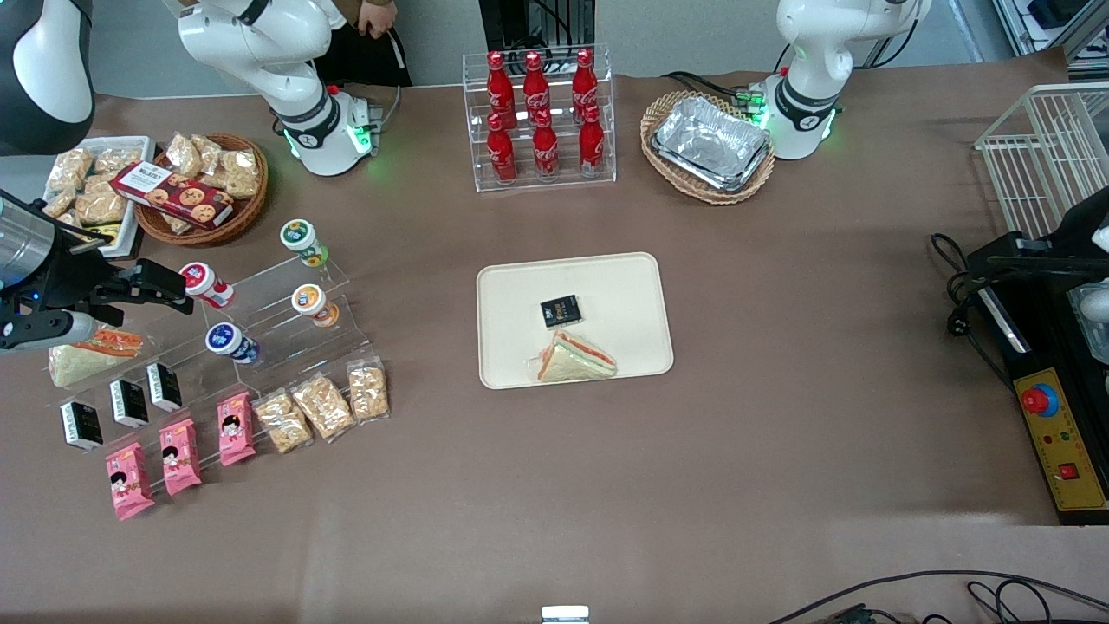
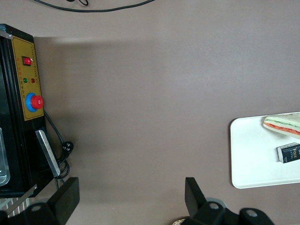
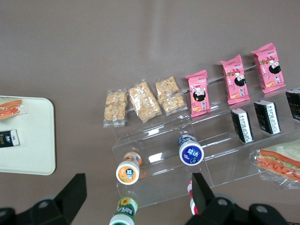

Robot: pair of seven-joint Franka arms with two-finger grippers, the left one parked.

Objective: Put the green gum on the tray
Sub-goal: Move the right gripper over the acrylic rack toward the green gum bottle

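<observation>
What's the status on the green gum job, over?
Gripper open, hovering beside the red-lidded bottle. Green gum untouched on the acrylic stand's top step. Tray holds sandwich and black packet.

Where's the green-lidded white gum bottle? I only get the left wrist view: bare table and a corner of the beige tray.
Observer: The green-lidded white gum bottle sits on the top step of the clear acrylic stepped stand, toward the working arm's end of the table.
Operator: Hand on it?
Observer: No. The hand hovers beside the red-lidded bottle, nearer the front camera than the gum and apart from it.
Operator: Open or shut?
Observer: Open and holding nothing, as the right wrist view shows.
</observation>
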